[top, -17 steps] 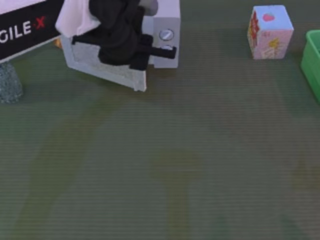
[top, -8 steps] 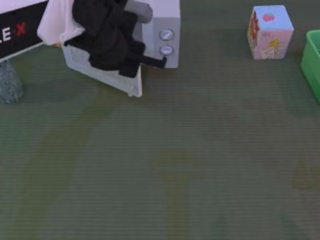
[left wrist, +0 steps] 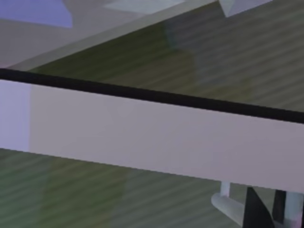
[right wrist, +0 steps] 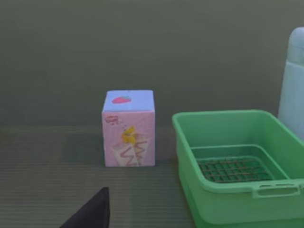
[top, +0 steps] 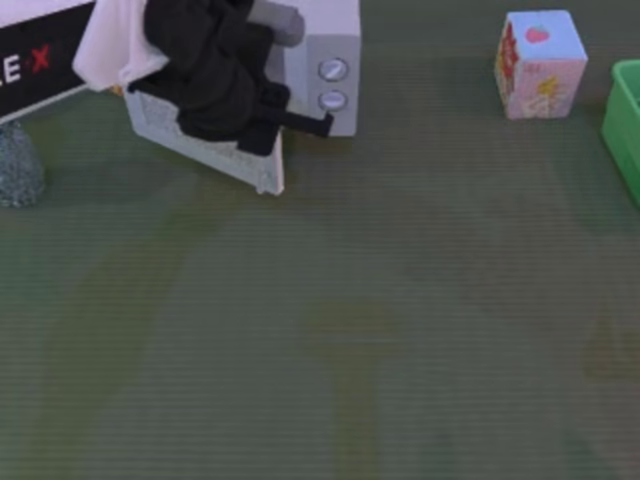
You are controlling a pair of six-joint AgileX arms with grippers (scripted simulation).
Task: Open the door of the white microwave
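The white microwave (top: pixel 338 40) stands at the table's back left, its two silver knobs (top: pixel 333 84) uncovered. Its door (top: pixel 215 155) is hinged on the left and stands partly swung out, its free edge toward the table's front. My left gripper (top: pixel 318 122) reaches across the door's top from the left. In the left wrist view the door's white edge (left wrist: pixel 156 133) crosses the frame. There my left gripper (left wrist: pixel 270 211) is shut on the grey handle (left wrist: pixel 228 206). My right gripper (right wrist: pixel 97 213) is parked outside the top view.
A pastel carton with a strawberry picture (top: pixel 540 62) (right wrist: pixel 128 128) stands at the back right. Beside it is a green bin (top: pixel 627 115) (right wrist: pixel 237 166). A grey speckled post (top: pixel 18 165) stands at the left edge. A tall white object (right wrist: pixel 293 80) rises behind the bin.
Since a second ago my left gripper has drawn left and forward with the door, swinging it wider and uncovering the lower knob. Over the last half second nothing has visibly moved.
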